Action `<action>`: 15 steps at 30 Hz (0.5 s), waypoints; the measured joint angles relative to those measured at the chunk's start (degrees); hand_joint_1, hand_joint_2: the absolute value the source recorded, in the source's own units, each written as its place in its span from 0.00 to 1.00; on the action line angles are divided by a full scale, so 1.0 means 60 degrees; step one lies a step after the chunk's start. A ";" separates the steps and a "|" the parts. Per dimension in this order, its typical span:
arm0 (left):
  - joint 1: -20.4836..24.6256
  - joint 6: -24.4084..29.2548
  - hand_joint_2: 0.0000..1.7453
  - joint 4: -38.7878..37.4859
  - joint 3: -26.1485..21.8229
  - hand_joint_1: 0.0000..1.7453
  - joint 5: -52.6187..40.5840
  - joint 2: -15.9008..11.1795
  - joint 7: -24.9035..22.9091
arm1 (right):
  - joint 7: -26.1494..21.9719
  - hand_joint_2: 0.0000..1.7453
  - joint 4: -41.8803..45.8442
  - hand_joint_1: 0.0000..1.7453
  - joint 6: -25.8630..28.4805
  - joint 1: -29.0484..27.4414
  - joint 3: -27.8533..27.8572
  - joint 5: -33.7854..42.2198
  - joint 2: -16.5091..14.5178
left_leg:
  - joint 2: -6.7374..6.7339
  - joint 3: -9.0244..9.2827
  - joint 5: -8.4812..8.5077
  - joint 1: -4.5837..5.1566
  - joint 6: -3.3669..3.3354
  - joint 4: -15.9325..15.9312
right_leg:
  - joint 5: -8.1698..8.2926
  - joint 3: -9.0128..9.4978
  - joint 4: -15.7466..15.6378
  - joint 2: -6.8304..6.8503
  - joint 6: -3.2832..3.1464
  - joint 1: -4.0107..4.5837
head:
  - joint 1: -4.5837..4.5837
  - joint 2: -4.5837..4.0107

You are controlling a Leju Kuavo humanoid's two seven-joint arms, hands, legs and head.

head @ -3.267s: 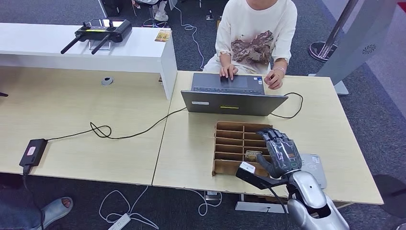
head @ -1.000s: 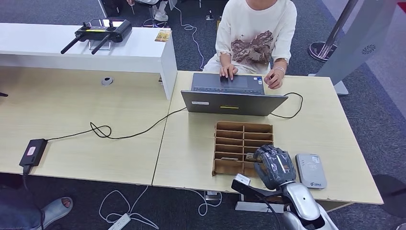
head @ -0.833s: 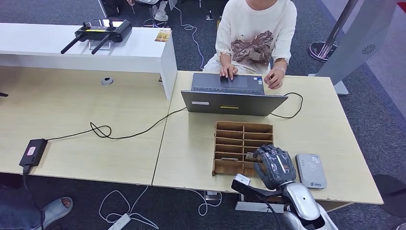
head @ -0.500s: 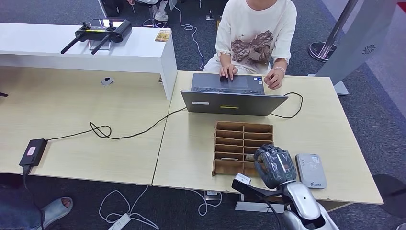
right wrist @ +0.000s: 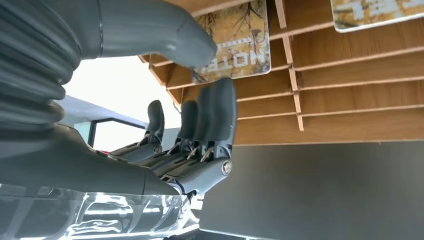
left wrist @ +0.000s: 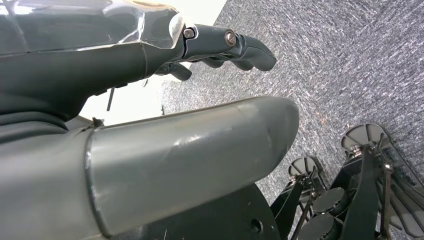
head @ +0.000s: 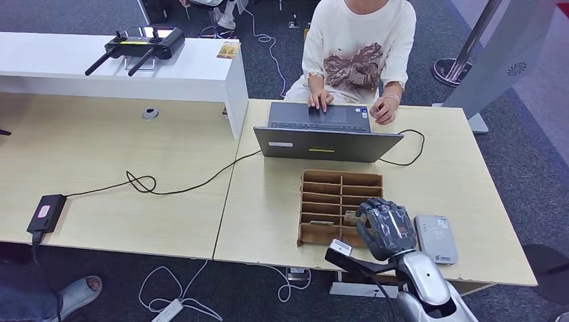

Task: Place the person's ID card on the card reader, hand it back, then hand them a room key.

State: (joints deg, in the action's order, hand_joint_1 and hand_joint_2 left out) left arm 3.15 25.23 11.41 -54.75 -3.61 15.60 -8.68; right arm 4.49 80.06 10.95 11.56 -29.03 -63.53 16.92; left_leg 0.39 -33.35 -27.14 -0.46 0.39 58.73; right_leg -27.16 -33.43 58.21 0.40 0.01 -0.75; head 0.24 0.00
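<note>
Office – pale desks (head: pixel 121 168), grey carpet (head: pixel 530 134), person (head: pixel 359 47) typing at laptop (head: pixel 322 131).

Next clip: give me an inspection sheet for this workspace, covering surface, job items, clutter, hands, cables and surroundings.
Surface: pale wood desk.
Job items: wooden slotted tray holding printed cards; one card just beyond right thumb and fingers; grey card reader beside the tray, nothing on it.
Clutter: laptop, remote controller, power brick.
Hands: right hand over the tray, not holding the card; left hand hanging over carpet, holding nothing.
Cables: black lead across the desk.
Surroundings: person typing.
</note>
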 joint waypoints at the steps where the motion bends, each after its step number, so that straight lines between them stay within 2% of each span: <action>1: 0.0000 -0.0005 0.00 0.0000 0.0000 0.00 0.0000 0.0004 0.0000 | -0.0005 1.00 0.0018 0.53 0.0016 0.0002 0.0002 0.0001 0.0000 | 0.0000 0.0000 0.0000 0.0000 0.0000 0.0000 | 0.0000 0.0000 0.0000 0.0000 0.0000 0.0000 | 0.0000 0.0000; 8: 0.0000 -0.0008 0.00 0.0000 0.0000 0.00 -0.0011 0.0009 0.0000 | -0.0008 1.00 0.0094 0.48 0.0060 0.0011 0.0005 0.0003 0.0000 | 0.0000 0.0000 0.0000 0.0000 0.0000 0.0000 | 0.0000 0.0000 0.0000 0.0000 0.0000 0.0000 | 0.0000 0.0000; 15: 0.0000 -0.0008 0.00 0.0000 0.0000 0.00 -0.0029 0.0009 0.0000 | -0.0019 1.00 0.0096 0.48 0.0059 0.0027 0.0005 0.0003 -0.0001 | 0.0000 -0.0001 0.0000 0.0000 0.0000 0.0000 | 0.0000 0.0000 0.0000 0.0000 0.0000 0.0000 | 0.0000 0.0000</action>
State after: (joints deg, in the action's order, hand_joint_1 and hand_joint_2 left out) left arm 3.15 25.18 11.41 -54.75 -3.78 15.65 -8.68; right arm 4.37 80.63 11.30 11.72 -29.00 -63.52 16.91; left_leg 0.40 -33.35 -27.14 -0.46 0.39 58.73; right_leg -27.16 -33.43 58.21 0.40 0.01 -0.75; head 0.24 0.00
